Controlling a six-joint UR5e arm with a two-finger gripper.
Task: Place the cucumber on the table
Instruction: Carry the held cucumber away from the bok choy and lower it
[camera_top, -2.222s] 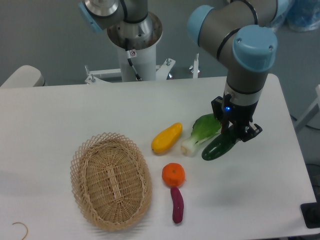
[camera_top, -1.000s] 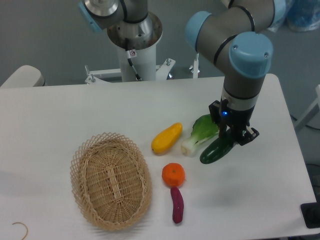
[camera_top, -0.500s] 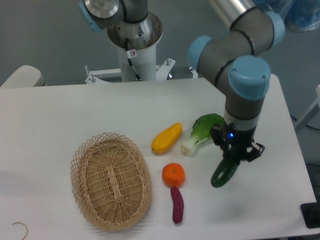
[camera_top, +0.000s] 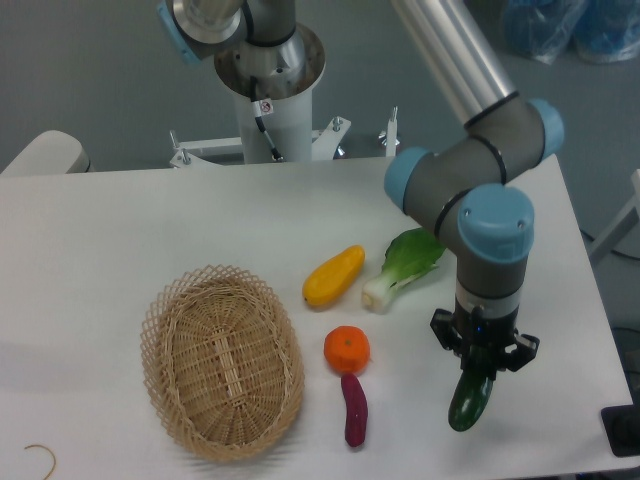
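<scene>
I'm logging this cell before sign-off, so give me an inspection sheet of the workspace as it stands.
Surface: white table, bare at the back and left.
Job's things: cucumber held in the gripper near the front right edge; whether its tip touches the table cannot be told.
Clutter: wicker basket, empty; yellow vegetable; bok choy; orange; purple sweet potato.
Grippers: gripper shut on the cucumber, pointing down.
Cables: thin curled wire at the front left corner.
Surroundings: robot base pedestal behind the table; grey floor.
</scene>
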